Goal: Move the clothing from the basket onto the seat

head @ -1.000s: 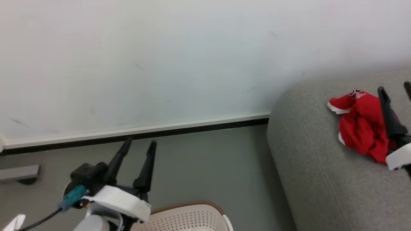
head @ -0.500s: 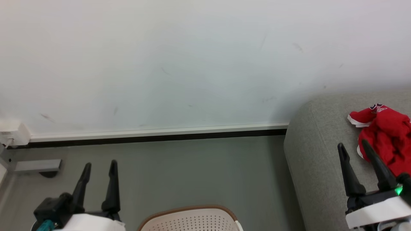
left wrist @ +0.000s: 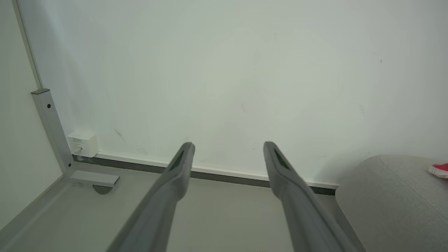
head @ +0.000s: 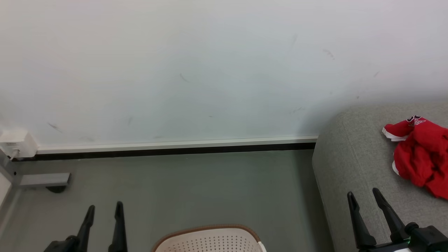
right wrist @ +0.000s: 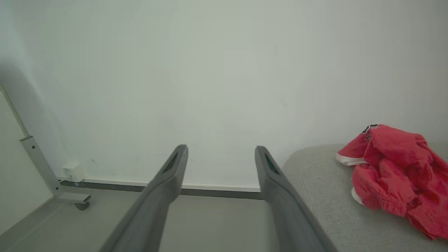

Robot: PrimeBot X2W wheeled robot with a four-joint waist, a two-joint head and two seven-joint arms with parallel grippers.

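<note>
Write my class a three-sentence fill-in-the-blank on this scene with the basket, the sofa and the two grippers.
The garment on the seat is coloured ____.
The basket has a ____ rim.
The left gripper and the right gripper both stand ____.
Missing words: red, brown, open.

Grey floor (head: 210,189): basket (head: 210,241), sofa (head: 350,157) standing. Red garment (head: 420,154) crumpled on sofa.
</note>
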